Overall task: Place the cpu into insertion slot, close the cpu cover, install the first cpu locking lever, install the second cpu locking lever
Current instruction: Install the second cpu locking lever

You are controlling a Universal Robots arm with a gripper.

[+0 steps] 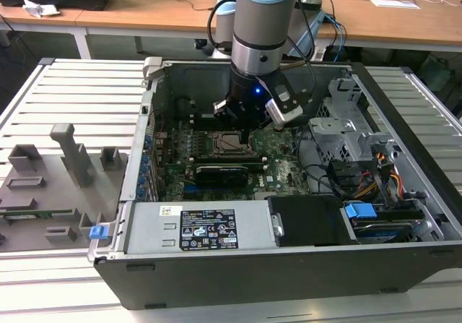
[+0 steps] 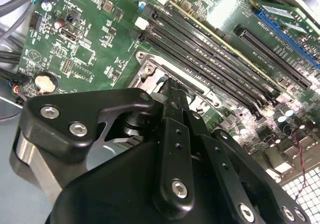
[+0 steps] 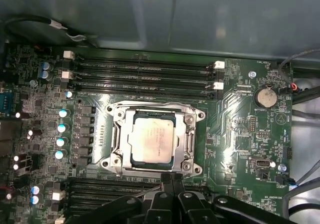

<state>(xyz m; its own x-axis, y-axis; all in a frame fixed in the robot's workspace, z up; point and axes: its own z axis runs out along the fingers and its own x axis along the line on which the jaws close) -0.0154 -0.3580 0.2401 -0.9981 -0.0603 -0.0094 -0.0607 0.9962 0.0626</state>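
Exterior view: an open computer case [image 1: 289,214] is laid on a slatted table [image 1: 79,92]. The arm [image 1: 263,19] is lowered into the case, and its gripper [image 1: 245,124] is held just above the motherboard [image 1: 278,157], beside the cpu [image 1: 229,142] seated in the socket.

Second wrist view: the black gripper [image 2: 172,91] is seen close to a corner of the socket frame [image 2: 150,66], next to the long memory slots [image 2: 210,58]. Its fingers [image 2: 175,129] appear pressed together with nothing between them.

First wrist view: the cpu [image 3: 151,141] is seated flat in the socket, with the cpu cover [image 3: 190,134] closed around it. The gripper [image 3: 171,176] is positioned at the socket's edge.
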